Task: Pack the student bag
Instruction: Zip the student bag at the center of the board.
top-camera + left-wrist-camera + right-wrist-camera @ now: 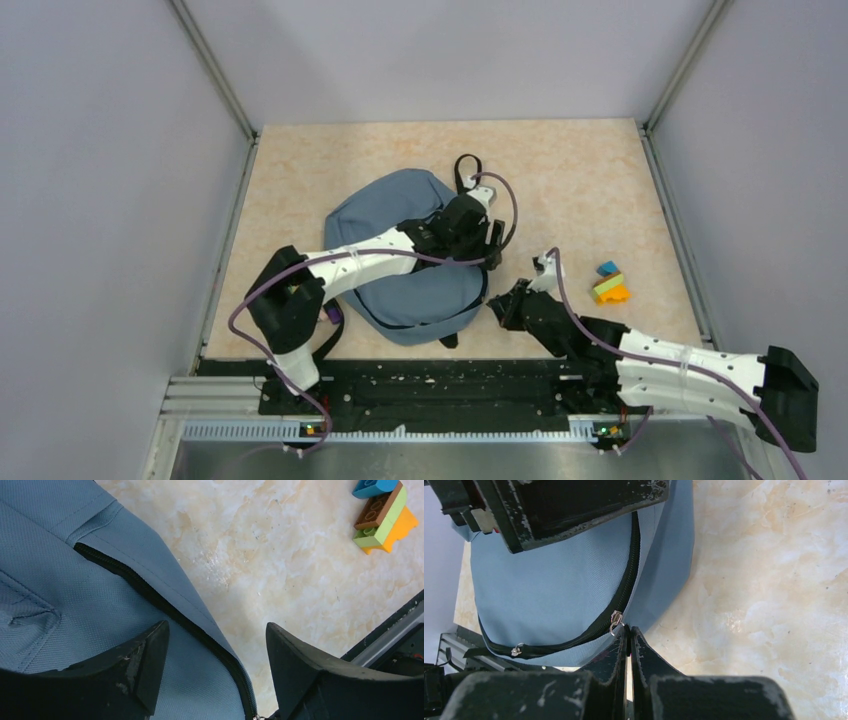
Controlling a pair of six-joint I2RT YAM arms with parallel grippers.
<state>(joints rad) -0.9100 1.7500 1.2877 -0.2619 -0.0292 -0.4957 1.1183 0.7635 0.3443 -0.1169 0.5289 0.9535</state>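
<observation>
The grey-blue student bag lies flat mid-table, its black loop toward the far side. My left gripper is open above the bag's right edge. In the left wrist view its jaws straddle the black zipper on the bag fabric. My right gripper sits at the bag's near right edge. In the right wrist view it is shut, its tips pinching the pull of a silver zipper slider. A second slider sits further along the closed zipper.
A small stack of toy bricks, blue, brown, green and orange, lies on the table right of the bag, also in the left wrist view. Grey walls close in the table on three sides. A metal rail runs along the near edge.
</observation>
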